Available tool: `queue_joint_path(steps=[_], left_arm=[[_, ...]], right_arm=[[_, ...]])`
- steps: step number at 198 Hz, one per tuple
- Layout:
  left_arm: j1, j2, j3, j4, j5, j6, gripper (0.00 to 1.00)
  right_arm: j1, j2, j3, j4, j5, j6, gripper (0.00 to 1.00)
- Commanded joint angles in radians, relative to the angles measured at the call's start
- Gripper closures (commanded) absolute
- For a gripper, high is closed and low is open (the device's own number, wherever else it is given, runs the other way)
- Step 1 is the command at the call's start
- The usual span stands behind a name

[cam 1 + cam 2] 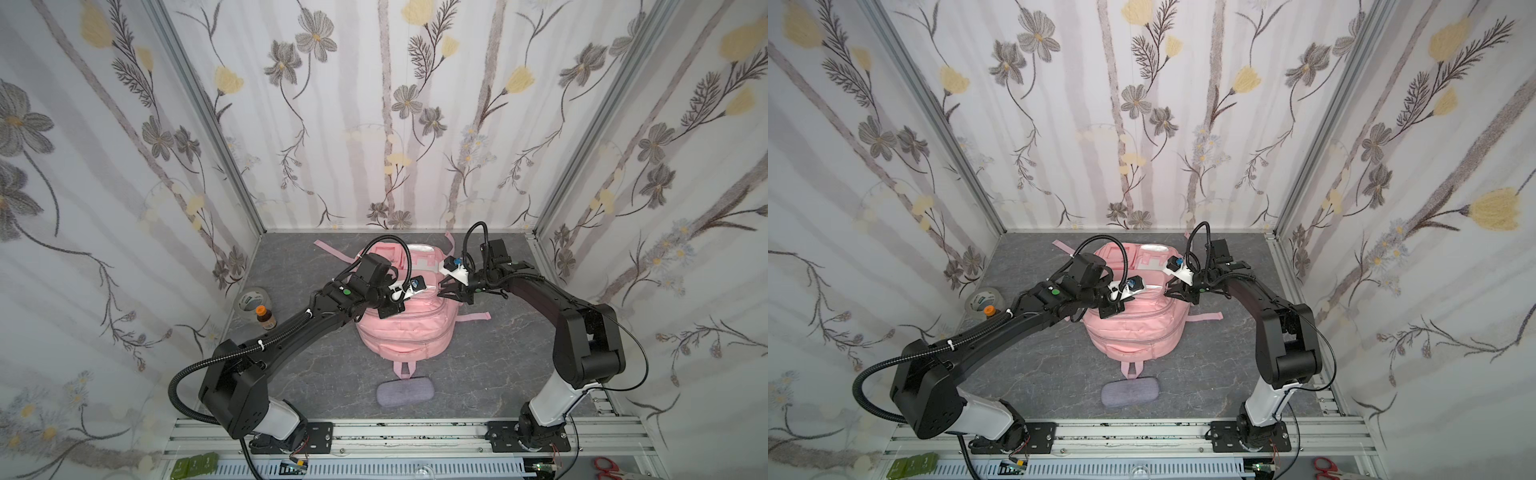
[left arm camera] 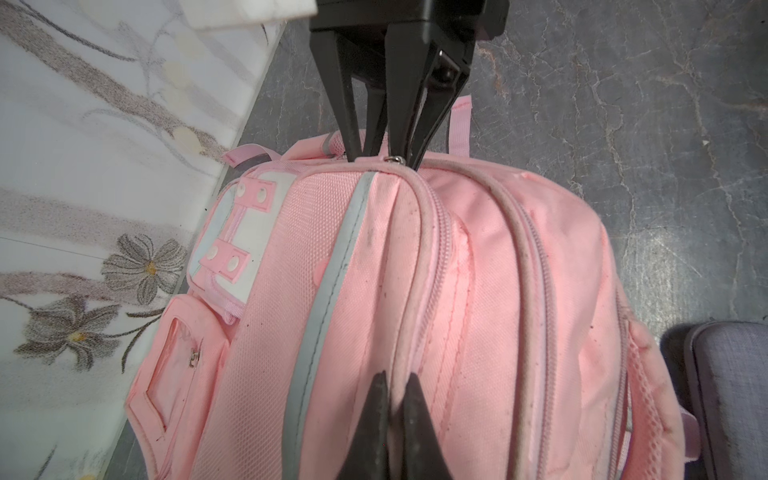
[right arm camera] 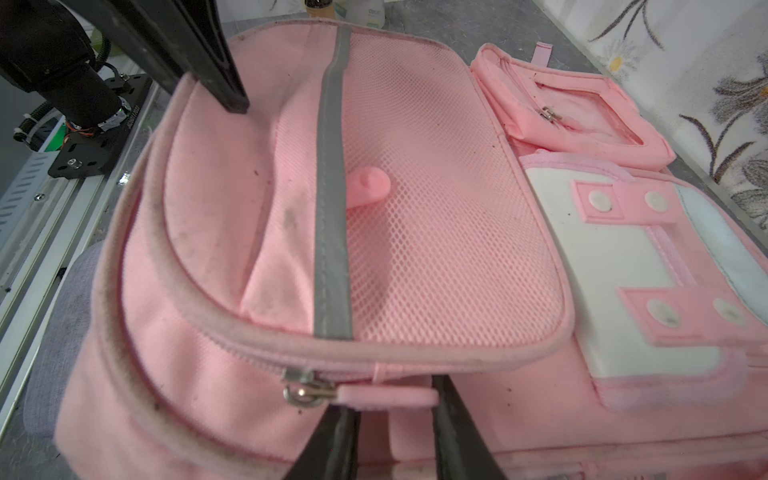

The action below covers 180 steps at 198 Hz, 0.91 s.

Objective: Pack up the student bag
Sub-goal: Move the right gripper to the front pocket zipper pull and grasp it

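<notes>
The student bag (image 1: 401,332) lies flat on the grey tabletop (image 1: 498,365), front face up, just beyond the grey fabric pouch (image 1: 405,390). Its long axis runs straight away from the pouch toward the back wall. The carry loop (image 1: 402,369) is at the end nearest the pouch, and the white-trimmed pockets (image 1: 419,259) are at the far end.

My left pincer (image 2: 395,386) is pinched tight on the bag's piped zip seam, about halfway along the bag from the pouch. My right pincer (image 3: 392,399) stands narrowly apart, one finger on each side of the pink zip pull (image 3: 409,394). I cannot tell whether the pads touch it.

In both top views the left pincer's tips are hidden under its own wrist, and the two arms cover the middle of the bag. In the left wrist view the pouch is cut off at the frame edge.

Left of the pouch and farther back, a tape roll (image 1: 250,300) and a small brown bottle (image 1: 265,319) sit just beside each other. In a top view only the bottle's orange cap (image 1: 989,309) clears my left arm.
</notes>
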Motion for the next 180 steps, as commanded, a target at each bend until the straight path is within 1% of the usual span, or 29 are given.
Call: queue_joint_path(steps=[1, 12, 25, 45, 63, 103, 135, 180], left_arm=[[0.006, -0.002, 0.020, 0.063, 0.008, 0.015, 1.00], [0.007, -0.002, 0.018, 0.061, 0.006, 0.016, 1.00], [0.008, -0.003, 0.017, 0.063, 0.005, 0.016, 1.00], [0.009, -0.003, 0.013, 0.061, 0.006, 0.015, 1.00], [0.010, -0.005, 0.008, 0.063, 0.006, 0.012, 1.00], [0.009, -0.020, -0.008, 0.068, 0.006, 0.002, 1.00], [0.009, -0.022, -0.012, 0.063, 0.001, 0.006, 1.00], [0.010, -0.015, -0.011, 0.065, -0.003, 0.006, 1.00]], right_arm=[[0.001, 0.003, 0.001, -0.062, -0.031, -0.055, 0.75], [0.000, -0.006, -0.005, -0.063, -0.023, -0.055, 0.78], [0.000, -0.018, -0.017, -0.062, -0.019, -0.057, 0.78], [0.000, -0.039, -0.033, -0.052, -0.012, -0.059, 0.74], [0.000, -0.049, -0.041, -0.044, -0.010, -0.057, 0.68], [0.000, -0.066, -0.049, -0.043, -0.037, -0.060, 0.66], [0.000, -0.077, -0.062, -0.044, -0.053, -0.064, 0.68], [0.001, -0.086, -0.071, -0.046, -0.074, -0.063, 0.76]])
